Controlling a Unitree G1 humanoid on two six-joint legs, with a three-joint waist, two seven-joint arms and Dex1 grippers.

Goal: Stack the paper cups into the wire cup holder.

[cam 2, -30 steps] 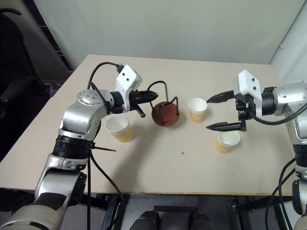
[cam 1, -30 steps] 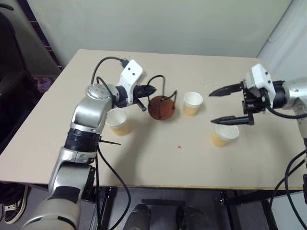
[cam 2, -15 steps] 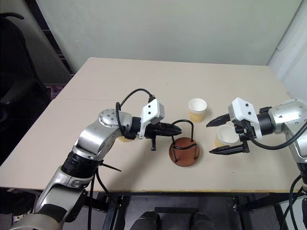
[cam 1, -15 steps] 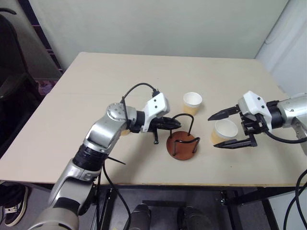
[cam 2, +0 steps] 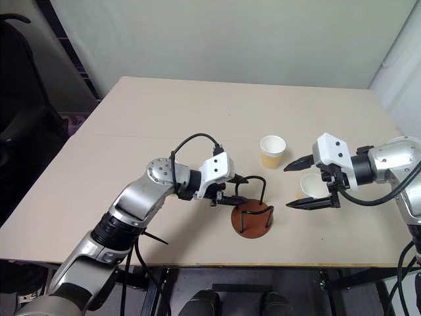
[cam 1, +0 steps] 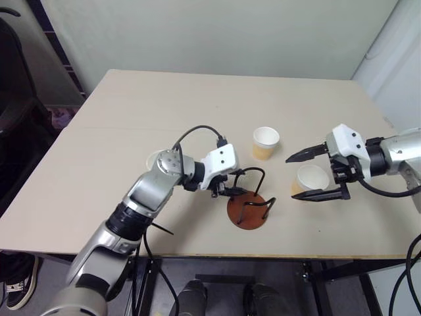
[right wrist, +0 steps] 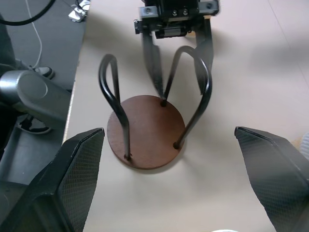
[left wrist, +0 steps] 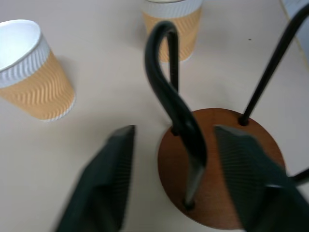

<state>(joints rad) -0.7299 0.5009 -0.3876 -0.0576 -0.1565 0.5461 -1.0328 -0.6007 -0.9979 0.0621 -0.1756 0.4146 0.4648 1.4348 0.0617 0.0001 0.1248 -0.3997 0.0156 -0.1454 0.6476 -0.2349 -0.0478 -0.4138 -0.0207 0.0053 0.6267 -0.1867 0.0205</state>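
Note:
The wire cup holder [cam 1: 250,209], a reddish-brown disc with black wire loops, stands upright near the table's front edge. My left gripper [cam 1: 234,189] is open, and its fingers [left wrist: 104,183] straddle one wire loop [left wrist: 169,92] without closing on it. One paper cup [cam 1: 265,143] stands behind the holder. Another paper cup [cam 1: 310,179] stands to the right, seen between the wide-open fingers of my right gripper [cam 1: 291,178], which do not touch it. A third paper cup [cam 1: 154,158] is mostly hidden behind my left arm.
The light wooden table [cam 1: 197,105] has bare room at the back and on the left. Its front edge [cam 1: 217,253] runs close in front of the holder's base. A dark chair [cam 1: 16,125] stands off the left side.
The left gripper, shut on a wire loop before, dragged the holder toward the front edge and has now opened, letting the loop go. The right gripper stayed open and sank slightly.

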